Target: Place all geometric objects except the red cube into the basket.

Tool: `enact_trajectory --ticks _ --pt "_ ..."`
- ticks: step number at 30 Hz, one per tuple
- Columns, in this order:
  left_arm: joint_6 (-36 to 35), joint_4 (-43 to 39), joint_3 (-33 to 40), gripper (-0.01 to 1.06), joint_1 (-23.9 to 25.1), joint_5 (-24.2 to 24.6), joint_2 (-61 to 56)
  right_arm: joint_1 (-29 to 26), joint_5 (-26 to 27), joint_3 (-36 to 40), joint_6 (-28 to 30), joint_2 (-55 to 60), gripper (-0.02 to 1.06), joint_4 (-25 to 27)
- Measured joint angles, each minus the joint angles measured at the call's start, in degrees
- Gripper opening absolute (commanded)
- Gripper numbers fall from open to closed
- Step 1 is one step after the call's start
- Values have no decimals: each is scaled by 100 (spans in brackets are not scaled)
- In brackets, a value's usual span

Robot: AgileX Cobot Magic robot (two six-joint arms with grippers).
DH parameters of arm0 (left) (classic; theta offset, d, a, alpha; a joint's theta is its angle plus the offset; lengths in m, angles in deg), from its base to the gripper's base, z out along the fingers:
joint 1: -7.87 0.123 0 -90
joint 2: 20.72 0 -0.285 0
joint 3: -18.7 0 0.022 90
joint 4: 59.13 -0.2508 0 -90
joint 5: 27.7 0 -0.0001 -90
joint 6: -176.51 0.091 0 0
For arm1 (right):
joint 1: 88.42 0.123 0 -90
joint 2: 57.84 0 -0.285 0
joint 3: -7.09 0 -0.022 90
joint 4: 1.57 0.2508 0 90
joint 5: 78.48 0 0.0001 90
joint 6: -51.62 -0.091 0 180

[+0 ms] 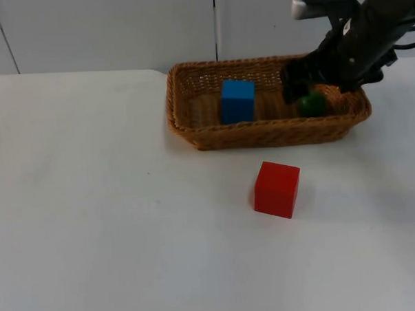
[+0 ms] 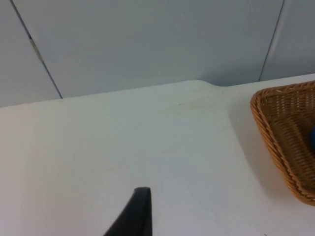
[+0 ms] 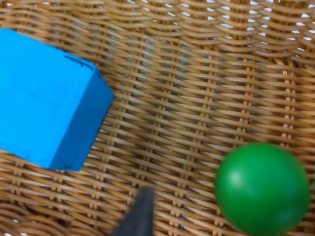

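Over the basket's [image 1: 262, 134] right end I see the right gripper [image 1: 297, 89], fingers apart, clamped on nothing. Green ball [image 1: 313, 104] lies loose inside just beside it; blue block [image 1: 237, 100] at its 9 o'clock. Right wrist view shows ball [image 3: 262, 189] and block [image 3: 47, 101] apart on the weave. Red cube [image 1: 277, 188] sits on the table [image 1: 93, 222], 6 o'clock of basket. Left arm waits; can't tell its grip.
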Motion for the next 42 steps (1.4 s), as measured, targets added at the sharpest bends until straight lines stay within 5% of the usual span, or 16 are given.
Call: enact_trajectory --ticks 18,22,31,42 --pt "0 0 0 105 0 11 0 70 -341 55 744 -2698 104 -14" --pt "0 0 0 105 0 22 0 221 -74 547 802 -3406 104 -24" --pt "0 0 0 105 0 48 0 383 865 3378 695 -5098 104 -24" --pt "0 0 0 105 0 183 0 383 1855 3955 631 -6360 104 -24"
